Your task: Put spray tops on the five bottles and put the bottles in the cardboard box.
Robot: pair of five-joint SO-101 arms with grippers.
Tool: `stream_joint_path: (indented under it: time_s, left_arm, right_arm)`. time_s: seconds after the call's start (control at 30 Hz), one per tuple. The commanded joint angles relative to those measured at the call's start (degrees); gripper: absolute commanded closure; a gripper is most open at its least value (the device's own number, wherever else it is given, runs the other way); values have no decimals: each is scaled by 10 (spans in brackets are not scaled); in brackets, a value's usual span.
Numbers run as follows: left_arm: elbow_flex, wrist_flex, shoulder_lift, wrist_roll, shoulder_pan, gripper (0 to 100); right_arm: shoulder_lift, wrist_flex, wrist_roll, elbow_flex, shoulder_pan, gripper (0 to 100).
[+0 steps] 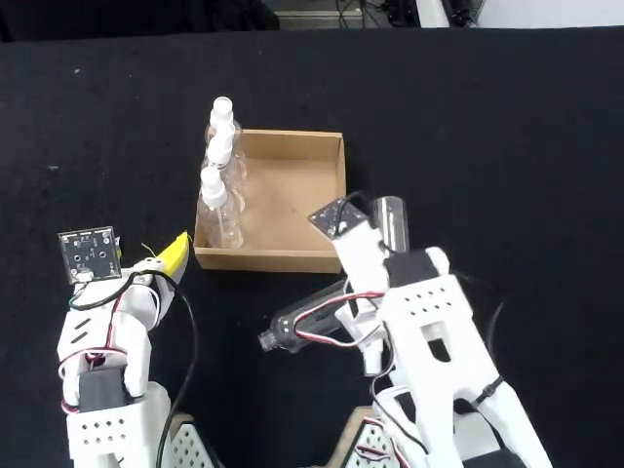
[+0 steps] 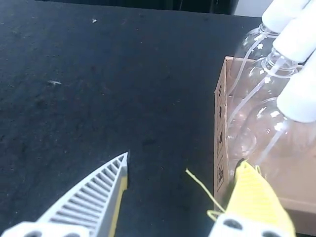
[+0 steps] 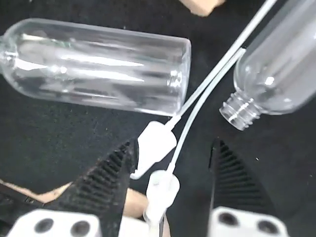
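Status of work: three capped bottles (image 1: 219, 190) stand inside the cardboard box (image 1: 292, 258), along its left wall. Two uncapped bottles lie on their sides outside the box. The first bottle (image 1: 392, 220) is just beside its right wall, and the second bottle (image 1: 292, 330) is in front of its front wall. Two loose spray tops (image 3: 155, 144) lie on the table (image 1: 487, 117) between these bottles, near the box's front right corner. Their dip tubes (image 3: 217, 69) run side by side toward the box.

Right gripper (image 3: 174, 144): jaws spread, holding nothing, poised over the two spray tops. Left gripper (image 2: 183, 159): jaws spread, holding nothing, beside the box's front left corner.

Handling assessment: the spray tops appear to be light, hard plastic. The tubes are thin and flexible and would likely bend or slip if pinched. The recommended hold is across the white head, with the tube left free for feeding into a bottle neck (image 3: 240, 111). The two heads lie very close together, so lifting one risks dragging the other. The bottles look light, smooth and round, and are likely to roll. They are best gripped across the mid-body.
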Motion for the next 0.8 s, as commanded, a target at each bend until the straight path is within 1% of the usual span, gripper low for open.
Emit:
stream_joint_path:
  time_s: [0.0, 0.17, 0.37, 0.47, 0.57, 0.63, 0.77]
  left_arm:
    - [-7, -22, -3, 1, -7, 769]
    - [15, -69, -3, 1, -7, 769]
    - [18, -73, -3, 1, -7, 769]
    - [18, -73, -3, 1, -7, 769]
    - [18, -73, -3, 1, -7, 769]
    - [18, -73, -3, 1, -7, 769]
    - [18, -73, -3, 1, -7, 769]
  right_arm:
    - [2, -45, -4, 23, 3, 776]
    - [2, -95, -9, 68, 3, 775]
    - [2, -189, -36, 134, 4, 779]
    - [2, -203, -36, 145, 28, 779]
    - [2, -202, -34, 145, 69, 790]
    - [2, -201, -6, 145, 91, 830]
    - [2, -178, 101, 151, 126, 923]
